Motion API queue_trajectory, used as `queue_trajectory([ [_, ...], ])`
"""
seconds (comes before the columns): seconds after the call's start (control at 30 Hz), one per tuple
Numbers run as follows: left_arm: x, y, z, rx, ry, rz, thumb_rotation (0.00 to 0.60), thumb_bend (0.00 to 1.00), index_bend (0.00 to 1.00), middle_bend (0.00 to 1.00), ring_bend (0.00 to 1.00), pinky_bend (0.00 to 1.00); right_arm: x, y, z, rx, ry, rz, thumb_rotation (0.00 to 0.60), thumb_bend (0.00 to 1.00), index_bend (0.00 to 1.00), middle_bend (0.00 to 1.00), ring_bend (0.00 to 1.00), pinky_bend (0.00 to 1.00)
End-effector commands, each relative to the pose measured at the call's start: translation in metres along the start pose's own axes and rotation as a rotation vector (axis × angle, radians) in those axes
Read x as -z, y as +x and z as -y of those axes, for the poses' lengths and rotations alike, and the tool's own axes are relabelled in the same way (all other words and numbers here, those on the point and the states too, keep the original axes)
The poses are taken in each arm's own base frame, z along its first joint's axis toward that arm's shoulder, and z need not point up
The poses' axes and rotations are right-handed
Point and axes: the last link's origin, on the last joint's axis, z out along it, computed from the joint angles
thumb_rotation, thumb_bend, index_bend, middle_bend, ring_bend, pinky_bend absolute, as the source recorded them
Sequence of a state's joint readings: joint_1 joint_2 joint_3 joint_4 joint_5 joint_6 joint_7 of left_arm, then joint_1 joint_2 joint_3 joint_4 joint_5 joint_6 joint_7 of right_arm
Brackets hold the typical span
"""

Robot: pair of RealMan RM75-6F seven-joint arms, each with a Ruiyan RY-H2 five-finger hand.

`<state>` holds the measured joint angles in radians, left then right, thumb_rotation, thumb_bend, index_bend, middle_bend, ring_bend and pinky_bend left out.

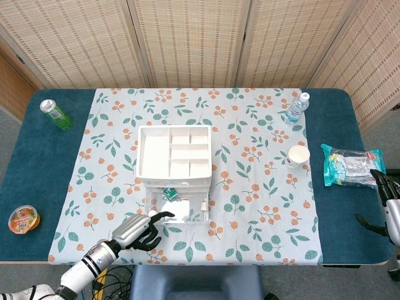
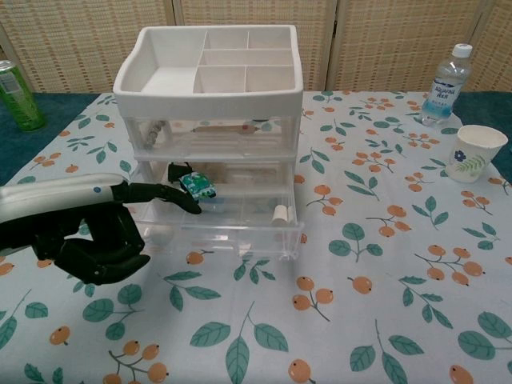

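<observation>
At far left we record the left robot hand (image 2: 80,232), black-fingered and holding nothing, one extended finger at the front left corner of the pulled-out lower drawer (image 2: 232,220). That drawer belongs to the white plastic organiser with clear drawers (image 2: 210,80), mid-surface (image 1: 250,206). At the right edge, the right robot hand (image 1: 389,209): it is open and holding nothing.

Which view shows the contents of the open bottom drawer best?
The chest view: through the clear open drawer a small green packet and a white cylinder show. The head view shows the drawer from above, its contents tiny.
</observation>
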<state>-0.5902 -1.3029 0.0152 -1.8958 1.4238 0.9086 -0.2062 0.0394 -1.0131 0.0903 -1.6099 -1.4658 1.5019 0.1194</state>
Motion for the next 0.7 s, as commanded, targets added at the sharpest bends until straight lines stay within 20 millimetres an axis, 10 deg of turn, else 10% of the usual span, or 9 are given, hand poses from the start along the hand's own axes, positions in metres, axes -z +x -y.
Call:
queue_trajectory([
  [0.03, 0.003, 0.003, 0.0, -0.01, 0.001, -0.013, 0.6, 0.49, 0.15, 0.88, 0.98, 1.0, 0.0, 0.0, 0.0, 0.001, 0.001, -0.001, 0.6, 0.19, 0.0, 0.09, 0.21, 0.24],
  [0.53, 0.011, 0.055, -0.006, -0.24, -0.023, -0.115, 0.6, 0.49, 0.22, 0.88, 0.98, 1.0, -0.005, 0.015, 0.005, 0.019, 0.028, -0.035, 0.6, 0.19, 0.0, 0.09, 0.21, 0.24],
  [0.7, 0.0, 0.072, -0.01, -0.287, -0.027, -0.054, 0.531, 0.7, 0.23, 0.92, 1.0, 1.0, -0.008, 0.022, 0.01, 0.021, 0.043, -0.049, 0.6, 0.19, 0.0, 0.09, 0.21, 0.24],
])
